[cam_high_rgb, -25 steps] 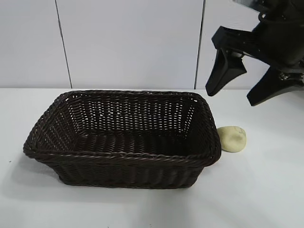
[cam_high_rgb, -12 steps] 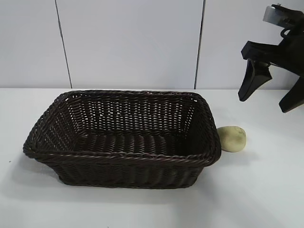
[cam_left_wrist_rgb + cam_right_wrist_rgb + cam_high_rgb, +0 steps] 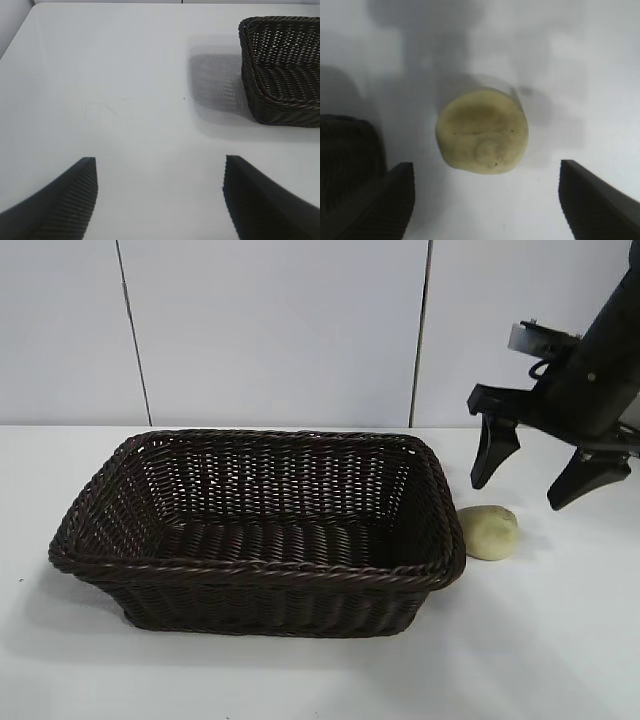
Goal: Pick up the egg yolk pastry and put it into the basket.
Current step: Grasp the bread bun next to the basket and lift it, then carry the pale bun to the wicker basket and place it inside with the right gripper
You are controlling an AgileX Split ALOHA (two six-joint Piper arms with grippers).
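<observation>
The egg yolk pastry (image 3: pixel 488 532), a small pale yellow-cream ball, lies on the white table just right of the basket (image 3: pixel 250 571), a large dark brown wicker one. My right gripper (image 3: pixel 520 493) hangs open a little above the pastry and to its right, touching nothing. In the right wrist view the pastry (image 3: pixel 482 131) lies just ahead of the open right gripper (image 3: pixel 486 179), with the basket's side (image 3: pixel 345 150) beside one finger. My left gripper (image 3: pixel 160 167) is open over bare table, away from the basket (image 3: pixel 243 55), and is out of the exterior view.
A white panelled wall (image 3: pixel 280 330) stands behind the table. The basket holds nothing that I can see. White tabletop (image 3: pixel 560 640) lies in front of and to the right of the pastry.
The right gripper has swung right and then come down, from high beside the basket's far right corner to just above the pastry. Its jaws have stayed open. The pastry and basket have not moved.
</observation>
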